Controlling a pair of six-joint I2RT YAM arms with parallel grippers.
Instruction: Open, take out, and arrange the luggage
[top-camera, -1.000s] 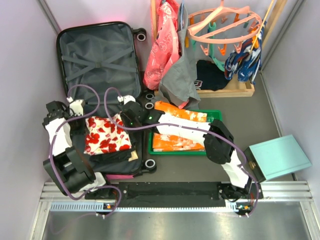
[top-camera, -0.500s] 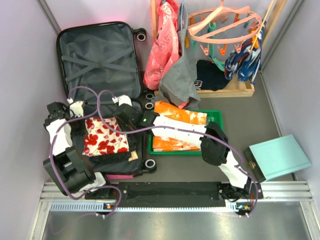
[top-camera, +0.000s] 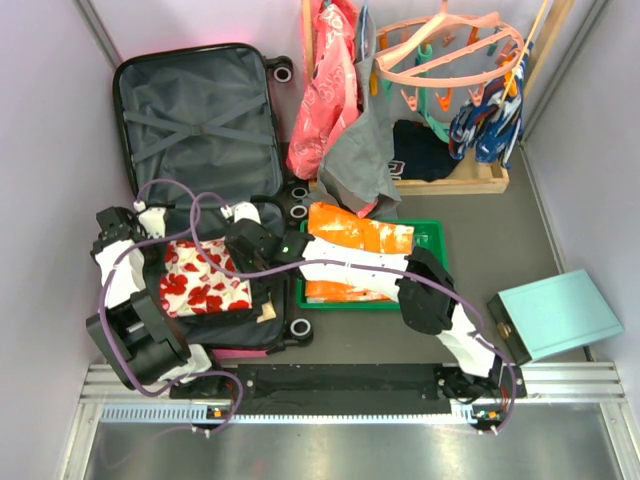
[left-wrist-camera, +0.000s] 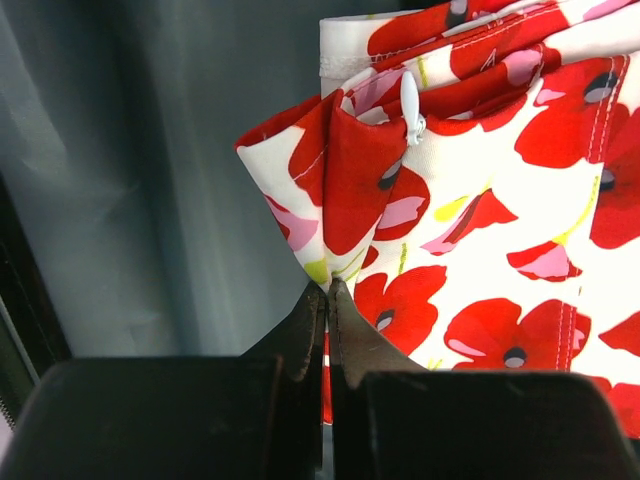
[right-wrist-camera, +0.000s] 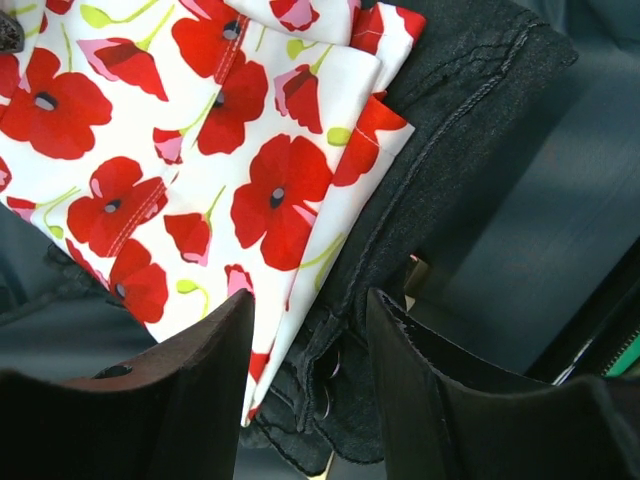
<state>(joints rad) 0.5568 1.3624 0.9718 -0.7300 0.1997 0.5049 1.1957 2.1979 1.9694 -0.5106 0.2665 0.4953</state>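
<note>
Two claws worked over the luggage (top-camera: 195, 130), which lay open at the far left of the desk (top-camera: 560, 230), its grey strapped lid flat and its near half holding clothes. The left claw (left-wrist-camera: 326, 290) was clamped tight on one folded corner of a poppy-print cloth (left-wrist-camera: 480, 250) resting in that near half. The right claw (right-wrist-camera: 310, 330) hung just above the cloth's opposite edge, jaws parted and nothing between them; that edge lay on a dark garment (right-wrist-camera: 470, 120). Beside the case, a green tray (top-camera: 430, 232) held orange cloth (top-camera: 360, 225).

The step in hand looked to be arranging the print cloth in the case. A pinch on a single corner could let the fold fall open, or slip free once a pull came on it. If the right claw closed where it hung, it could take the dark garment along with the print cloth, since the two overlapped under its jaws, and drag both together. Purple cables (top-camera: 165, 183) looped across the case could also snag on the cloth or the rim during this step.
</note>
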